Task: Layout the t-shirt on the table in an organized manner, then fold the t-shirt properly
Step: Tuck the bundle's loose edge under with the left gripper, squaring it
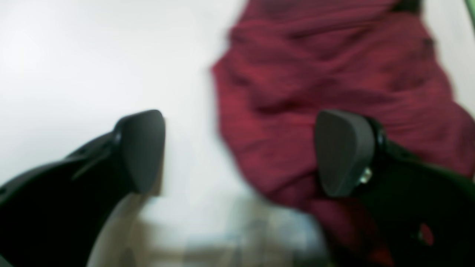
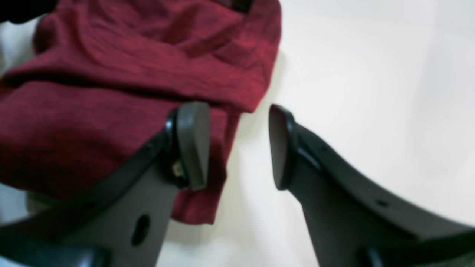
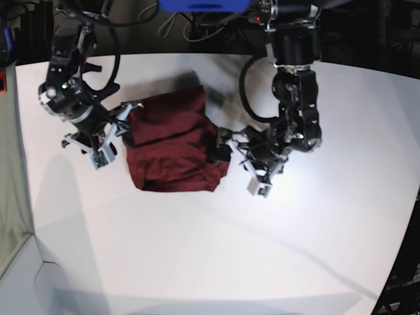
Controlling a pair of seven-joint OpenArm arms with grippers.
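Two wrist views were blurred and cropped the t-shirt (image 1: 334,92) at their edges. Left gripper (image 1: 241,152): jaws spread wide, nothing held, one pad over cloth, the other over bare table (image 1: 92,55). Right gripper (image 2: 237,144): jaws apart, empty, at the shirt's edge. Only in the base view was the whole bunched shirt (image 3: 172,141) seen, mid-table, flanked by both lowered arms.

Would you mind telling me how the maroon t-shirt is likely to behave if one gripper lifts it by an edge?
The t-shirt lies bunched in soft folds and creases, so it is probably floppy and would drape and unfold rather than keep its shape. It looks thin, so likely light. On the smooth white table it may slide when pushed, bunching up further.
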